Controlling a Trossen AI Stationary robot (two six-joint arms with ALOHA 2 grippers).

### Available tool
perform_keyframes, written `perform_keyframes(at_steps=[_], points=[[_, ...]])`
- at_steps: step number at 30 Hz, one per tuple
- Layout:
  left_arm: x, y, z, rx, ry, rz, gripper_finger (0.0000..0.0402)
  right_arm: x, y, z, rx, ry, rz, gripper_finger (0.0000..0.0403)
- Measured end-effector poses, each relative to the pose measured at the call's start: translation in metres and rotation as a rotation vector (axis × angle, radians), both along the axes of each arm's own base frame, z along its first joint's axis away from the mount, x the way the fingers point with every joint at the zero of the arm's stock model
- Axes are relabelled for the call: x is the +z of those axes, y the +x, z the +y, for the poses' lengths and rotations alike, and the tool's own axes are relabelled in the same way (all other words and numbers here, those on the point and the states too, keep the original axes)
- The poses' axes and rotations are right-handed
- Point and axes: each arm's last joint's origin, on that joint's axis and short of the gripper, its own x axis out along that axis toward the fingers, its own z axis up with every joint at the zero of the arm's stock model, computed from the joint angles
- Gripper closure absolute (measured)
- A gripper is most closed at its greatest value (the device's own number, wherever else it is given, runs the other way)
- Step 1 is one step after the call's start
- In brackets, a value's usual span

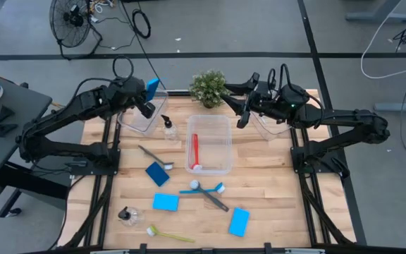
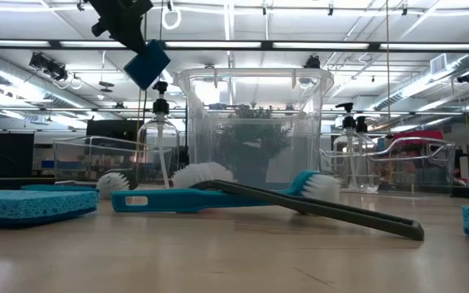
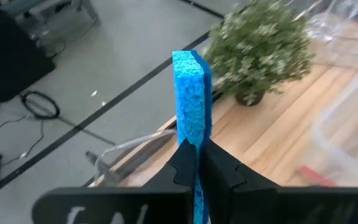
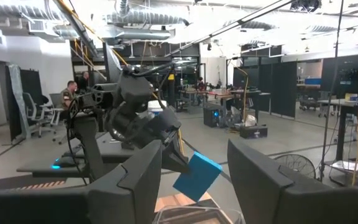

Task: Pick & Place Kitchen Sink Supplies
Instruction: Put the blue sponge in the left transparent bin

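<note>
**Jaws pinched a sponge over the bin**

Left jaws (image 3: 196, 163) were pressed onto a blue sponge (image 3: 192, 93), holding it on edge, raised off the table (image 1: 273, 190) above a clear bin (image 1: 141, 116). Beyond them stood the potted plant (image 3: 263, 46). Right jaws (image 4: 194, 174) were spread and held nothing, raised across from the left jaws, beside the plant.

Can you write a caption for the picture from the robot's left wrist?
Left hand pinches a blue sponge upright, high above the table edge.
</note>
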Motion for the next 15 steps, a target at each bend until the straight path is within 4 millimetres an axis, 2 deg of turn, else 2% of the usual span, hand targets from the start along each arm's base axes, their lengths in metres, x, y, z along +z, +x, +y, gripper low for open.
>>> perform_keyframes(at_steps=[7, 15], points=[[-0.005, -0.007, 0.01, 0.048, -0.044, 0.032, 0.0383, 0.0, 0.0, 0.0, 0.0, 0.0, 0.002, 0.0218], [-0.018, -0.002, 0.023, 0.113, -0.112, 0.1, 0.0383, 0.0, 0.0, 0.0, 0.0, 0.0, 0.001, 0.0218]])
